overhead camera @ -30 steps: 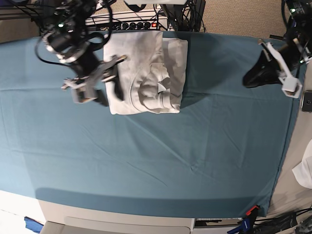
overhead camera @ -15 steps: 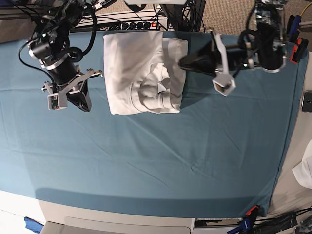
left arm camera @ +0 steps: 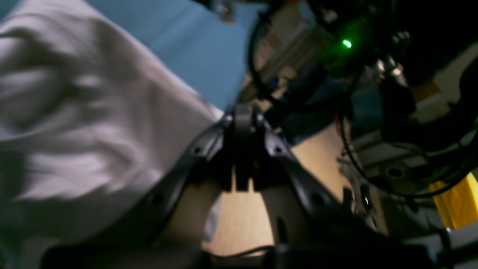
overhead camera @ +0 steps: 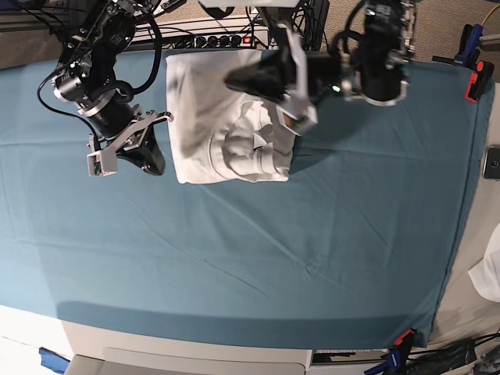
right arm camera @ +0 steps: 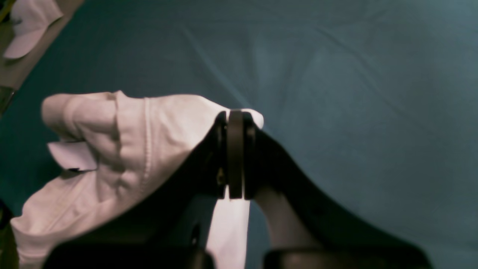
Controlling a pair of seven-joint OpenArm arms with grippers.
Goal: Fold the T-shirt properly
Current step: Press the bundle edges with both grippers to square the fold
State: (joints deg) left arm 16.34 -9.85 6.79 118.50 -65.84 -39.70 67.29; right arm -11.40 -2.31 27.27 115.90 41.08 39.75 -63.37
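Folded into a rough rectangle, the T-shirt (overhead camera: 226, 117) lay at the upper middle of the base view on the teal-covered tabletop (overhead camera: 312, 234), neckline bunched near its lower right. Hovering above its upper right part: the left pincer (overhead camera: 234, 78), jaws shut, nothing held. Just beside its left edge: the right pincer (overhead camera: 152, 160), jaws shut, nothing visibly gripped.
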